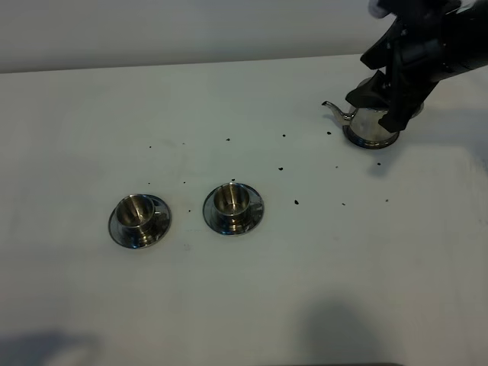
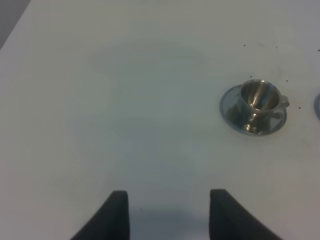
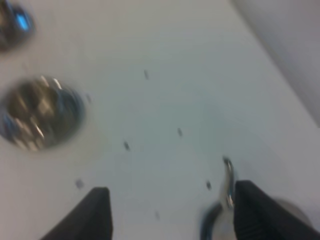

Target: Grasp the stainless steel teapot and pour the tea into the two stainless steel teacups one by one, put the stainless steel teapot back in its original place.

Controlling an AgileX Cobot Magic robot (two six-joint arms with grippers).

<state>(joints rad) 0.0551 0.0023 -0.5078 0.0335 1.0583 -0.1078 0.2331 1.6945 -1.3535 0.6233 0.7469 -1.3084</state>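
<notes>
Stainless steel teapot (image 1: 371, 126), squat, shiny, sits near the white table's (image 1: 252, 305) far right corner. Black right gripper (image 1: 381, 107) is over it, fingers apart, nothing clamped. Grasp step; next probably close on handle, lift level. Black left gripper (image 2: 169, 200) spread, idle. Two small steel teacups on saucers (image 1: 139, 213) (image 1: 232, 202) toward near edge.

You have one stainless steel teapot (image 1: 364, 122), two stainless steel teacups (image 1: 142, 210) (image 1: 231, 200), two saucers (image 1: 118, 229) (image 1: 255, 216), one to each cup, and one coaster disc (image 1: 374, 142). About a dozen dark specks (image 1: 296, 202) dot your desk (image 1: 244, 305).
</notes>
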